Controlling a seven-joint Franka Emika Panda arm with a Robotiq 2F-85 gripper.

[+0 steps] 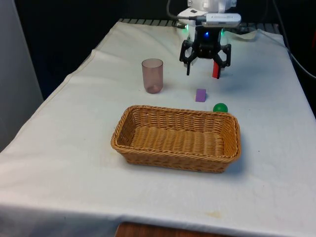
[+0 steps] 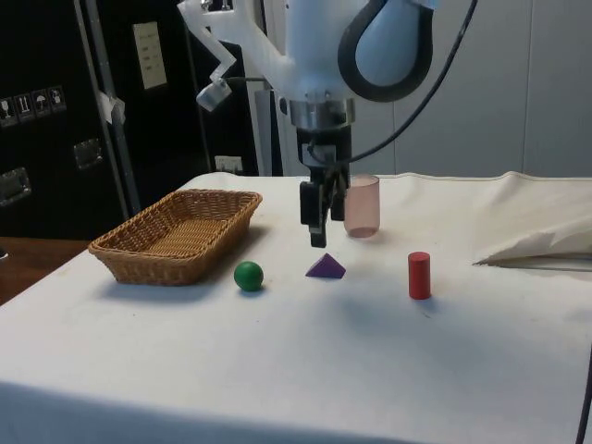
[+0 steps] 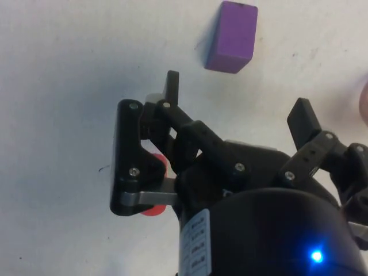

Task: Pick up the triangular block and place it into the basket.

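The triangular block [image 1: 200, 95] is purple and lies on the white cloth between the basket [image 1: 117, 134] and the robot. From the side it shows as a small purple wedge [image 2: 326, 268]; from the wrist it shows as a purple block [image 3: 232, 36] ahead of the fingertips [image 3: 171, 86]. My gripper [image 1: 204, 69] hangs open a little above the cloth, just behind the block on the robot's side, with nothing between its fingers. In the side view the gripper [image 2: 319, 222] hovers just over the block. The wicker basket [image 2: 116, 248] holds nothing.
A translucent pink cup [image 1: 152, 75] stands at the front view's left of the gripper. A green ball [image 1: 220, 107] rests by the basket's far corner. A red cylinder [image 2: 419, 275] stands upright behind the gripper, partly hidden by a finger in the front view.
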